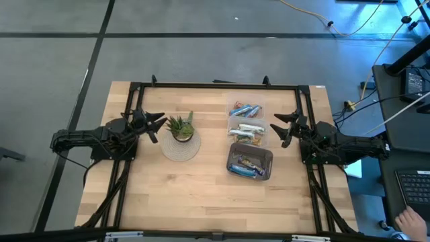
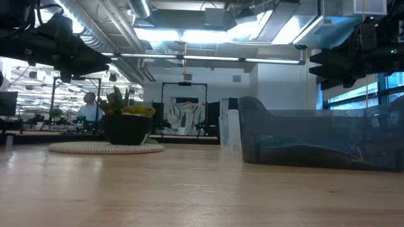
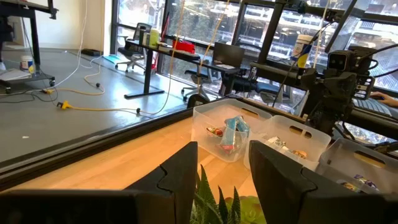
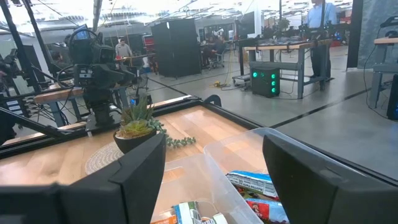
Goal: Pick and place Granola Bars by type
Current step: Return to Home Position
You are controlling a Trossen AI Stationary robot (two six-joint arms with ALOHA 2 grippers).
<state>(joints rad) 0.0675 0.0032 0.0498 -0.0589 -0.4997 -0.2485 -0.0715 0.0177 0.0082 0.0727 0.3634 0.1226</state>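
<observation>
Granola bars lie in three clear bins right of the table's centre. The far bin (image 1: 244,110) holds blue bars (image 1: 243,109). The middle bin (image 1: 248,132) holds silvery-white ones (image 1: 246,130). The darker near bin (image 1: 250,163) holds a mix (image 1: 246,165). My left gripper (image 1: 158,128) hovers mostly closed beside the potted plant (image 1: 181,128), pointing level toward the bins. My right gripper (image 1: 281,130) hovers open just right of the bins, above the table. In its wrist view, wrapped bars (image 4: 254,185) show between its fingers, which touch nothing.
The plant stands on a round woven mat (image 1: 180,146) left of centre, between my left gripper and the bins. A black frame (image 1: 215,86) runs along the table's far edge and sides. Bare wood (image 1: 195,195) spans the near half. A person's hand (image 1: 407,218) rests at a keyboard off the right.
</observation>
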